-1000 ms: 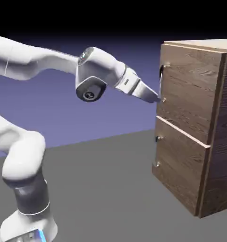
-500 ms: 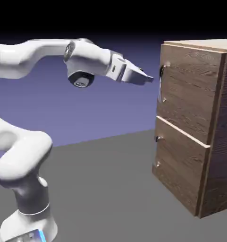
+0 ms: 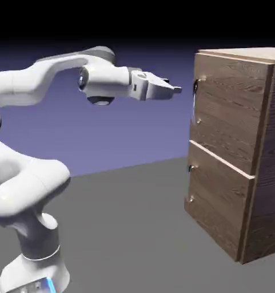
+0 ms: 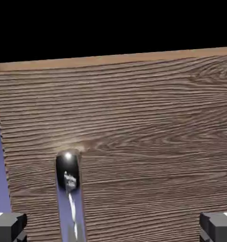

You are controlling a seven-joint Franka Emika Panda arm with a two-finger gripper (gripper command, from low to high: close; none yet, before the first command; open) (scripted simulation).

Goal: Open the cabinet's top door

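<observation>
The brown wood-grain cabinet (image 3: 259, 149) stands at the right of the exterior view. Its top door (image 3: 231, 106) carries a thin curved metal handle (image 3: 195, 103) at its left edge. My gripper (image 3: 175, 88) hovers level, a short gap left of the handle's upper end, touching nothing. In the hand view the top door (image 4: 134, 123) fills the picture, with the handle (image 4: 69, 182) at lower left. My gripper (image 4: 113, 226) is open, both grey fingertips (image 4: 9, 224) wide apart at the bottom corners with nothing held between them.
Below the top door sits the lower wood-grain panel (image 3: 219, 200) with its own small handle (image 3: 191, 183). The grey floor (image 3: 122, 229) stretches between the robot's base (image 3: 31, 269) and the cabinet.
The hand has drawn back from the handle's lower end, risen and levelled out. It now points at the handle's upper end. The jaws stayed open.
</observation>
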